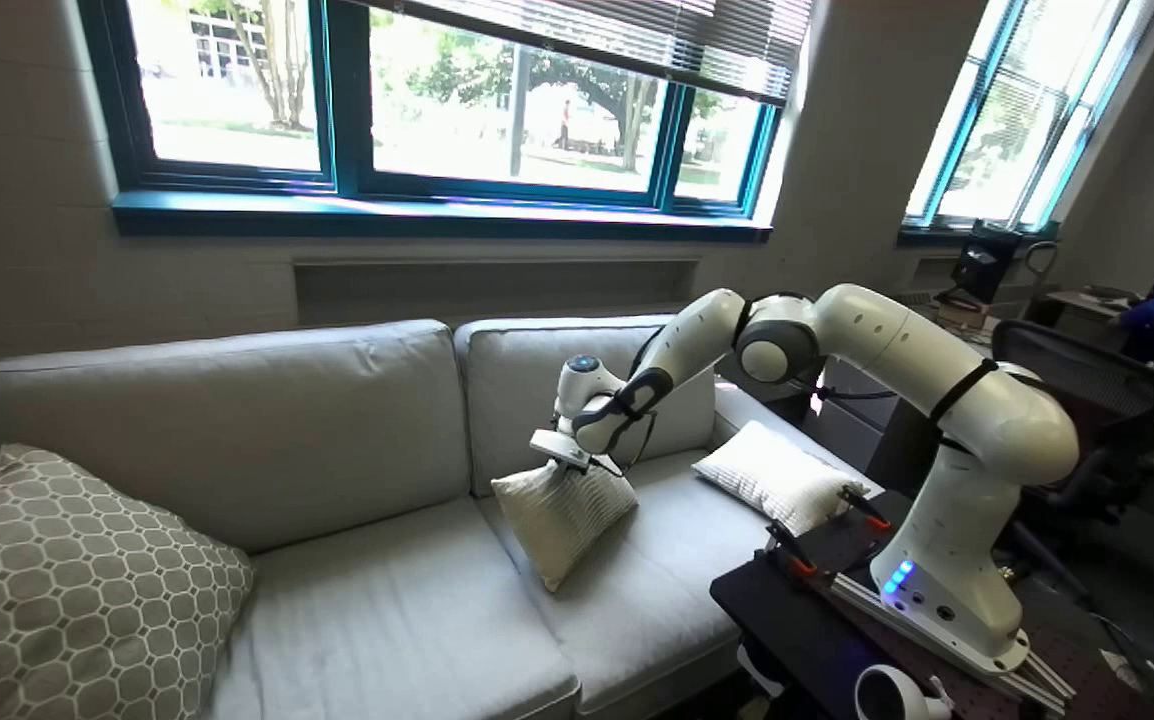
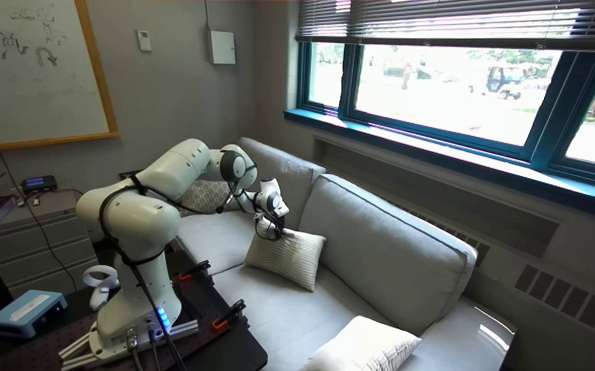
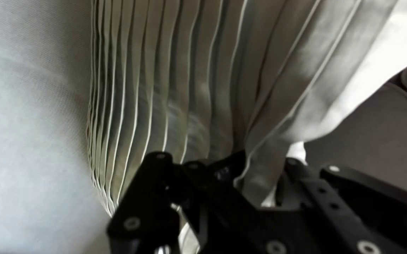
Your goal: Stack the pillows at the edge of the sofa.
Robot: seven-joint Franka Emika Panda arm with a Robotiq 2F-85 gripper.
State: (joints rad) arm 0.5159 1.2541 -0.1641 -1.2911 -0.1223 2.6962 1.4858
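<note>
Patterned cushion [image 1: 87,590]: seen in an exterior view between 8 and 9 o'clock from the gripper [image 3: 265,173]; well apart
Sofa [image 1: 377,600]: spread beneath cushion and pillows
Gripped pillow [image 1: 562,520]: held tilted at 6 o'clock, directly under the gripper; whether the sofa is touched cannot be told
Gripper: clamped narrow; a fold of that pillow is pinched
Loose pillow [image 1: 782,475]: supported by the sofa, at 3 o'clock; well apart
</note>
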